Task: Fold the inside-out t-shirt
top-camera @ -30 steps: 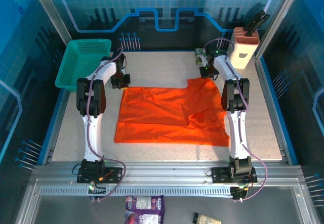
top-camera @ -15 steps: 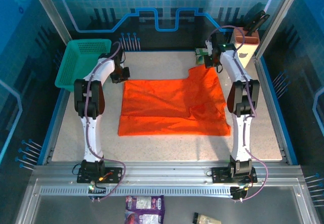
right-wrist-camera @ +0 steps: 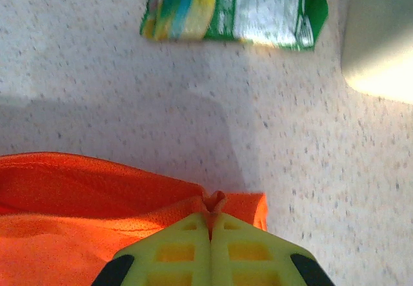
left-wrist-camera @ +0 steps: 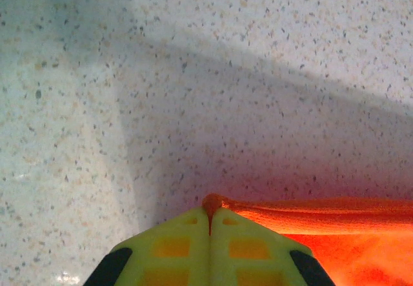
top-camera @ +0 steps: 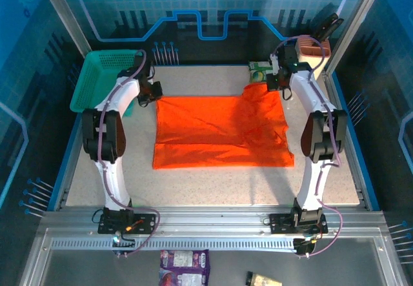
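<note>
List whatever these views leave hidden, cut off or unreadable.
- Top view: the t-shirt's underside and lower layers, under its own cloth.
- Left wrist view: the pinched corner, between the left gripper's fingers; cloth runs off the right edge.
- Right wrist view: the green packet's print, blurred and cut by the top edge; the right gripper covers its pinched fold.
- Top view: the teal basket's right side, behind the left arm.

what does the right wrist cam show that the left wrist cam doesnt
Right wrist, not left wrist: a green packet and the corner of a pale container beyond the right gripper. Left wrist, not right wrist: the left gripper, with a broad slanting shadow ahead of it. Both: yellow jaws shut on an edge of the orange t-shirt, held above the speckled table.
</note>
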Robot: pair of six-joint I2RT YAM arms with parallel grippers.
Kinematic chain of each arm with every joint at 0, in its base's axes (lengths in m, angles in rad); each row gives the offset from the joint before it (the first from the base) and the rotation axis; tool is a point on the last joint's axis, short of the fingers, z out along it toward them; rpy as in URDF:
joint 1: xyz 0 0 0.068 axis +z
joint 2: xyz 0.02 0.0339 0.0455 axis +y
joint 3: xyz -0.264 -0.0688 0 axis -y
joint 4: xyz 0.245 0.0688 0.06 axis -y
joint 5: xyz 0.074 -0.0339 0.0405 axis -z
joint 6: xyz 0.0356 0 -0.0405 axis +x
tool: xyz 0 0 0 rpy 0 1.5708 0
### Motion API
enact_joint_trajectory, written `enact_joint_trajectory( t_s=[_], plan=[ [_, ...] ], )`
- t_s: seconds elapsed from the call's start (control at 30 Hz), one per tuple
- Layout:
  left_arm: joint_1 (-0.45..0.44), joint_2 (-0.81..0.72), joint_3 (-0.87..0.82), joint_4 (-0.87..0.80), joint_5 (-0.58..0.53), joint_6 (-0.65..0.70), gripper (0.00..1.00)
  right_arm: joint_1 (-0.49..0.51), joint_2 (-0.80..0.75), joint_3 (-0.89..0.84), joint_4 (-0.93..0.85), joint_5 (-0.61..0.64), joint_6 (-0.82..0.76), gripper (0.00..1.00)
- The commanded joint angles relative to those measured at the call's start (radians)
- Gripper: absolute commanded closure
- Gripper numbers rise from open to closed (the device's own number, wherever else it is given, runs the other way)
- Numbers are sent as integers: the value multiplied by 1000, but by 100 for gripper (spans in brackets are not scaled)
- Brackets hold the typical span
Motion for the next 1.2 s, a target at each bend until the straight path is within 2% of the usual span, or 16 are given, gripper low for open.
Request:
enact_joint_trajectory(
  t_s=[0.0, 0.37, 0.47, 0.77, 0.93, 0.97, 1.03, 1.17],
  plan=[
    [12, -80, -91, 49, 34, -35, 100, -28, -131, -106, 37, -29, 63, 100],
    [9, -296, -447, 185, 78, -107, 100, -120, -432, -527, 87, -158, 195, 100],
    [9, -328, -521, 205, 76, -118, 100, -148, -491, -632, 114, -250, 248, 100],
    [8, -429, -705, 262, 78, -156, 100, -152, -581, -885, 189, -314, 348, 100],
    [8, -449, -781, 300, 91, -182, 94, -153, -597, -978, 256, -315, 390, 100],
    [8, -447, -788, 304, 96, -187, 91, -154, -590, -982, 254, -316, 393, 99],
    [8, -458, -806, 303, 94, -197, 81, -154, -586, -982, 241, -318, 404, 88],
    [8, -544, -843, 289, 67, -209, 73, -153, -657, -1011, 225, -292, 423, 68]
  ],
)
